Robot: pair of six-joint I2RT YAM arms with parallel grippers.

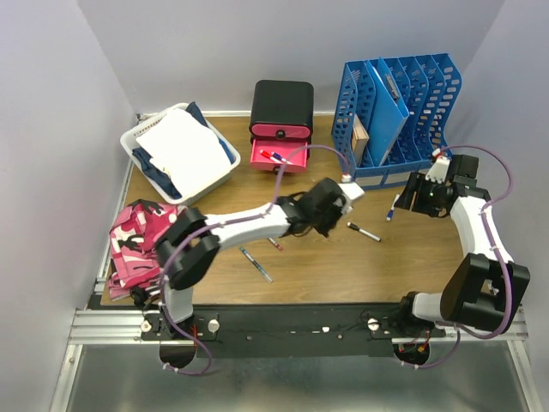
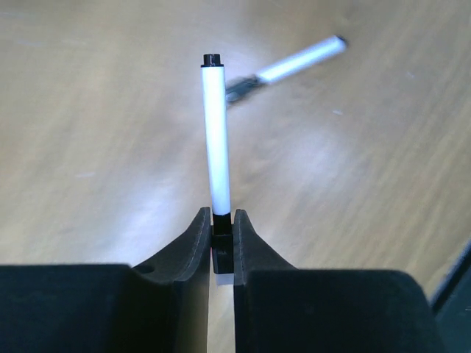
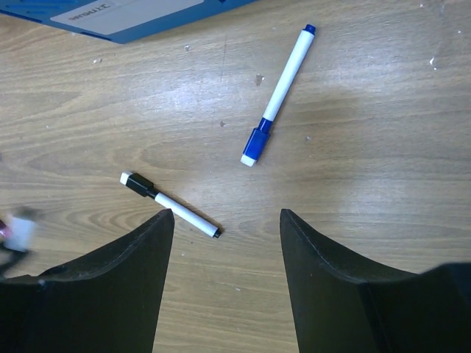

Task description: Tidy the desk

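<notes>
- The desk (image 1: 343, 275) fills the middle of the top view. Its brown wood grain runs from the metal front rail (image 1: 300, 324) back to the wall.
- The left gripper (image 2: 221, 246) is over the desk's centre. Its jaws are pressed onto the black end of one white marker (image 2: 215, 140), which juts out past the fingertips.
- The right gripper (image 3: 227, 220) hovers over the right rear part, fingers spread wide with nothing between them.
- Four pens lie loose on the desk:
  - a black-capped marker (image 3: 169, 206) and a blue-capped marker (image 3: 276, 95) below the right gripper;
  - a grey pen (image 1: 256, 263) and a short red pen (image 1: 274, 244) beside the left arm (image 1: 249, 225).
- Along the back stand one white basket (image 1: 225, 174) of papers, one black drawer unit (image 1: 281, 107) with its red drawer (image 1: 279, 159) open, and one blue file rack (image 1: 399, 112).
- One pink patterned cloth (image 1: 137, 245) sits at the left edge.
- The left arm stretches across the middle, and the red pen lies right at its edge.
</notes>
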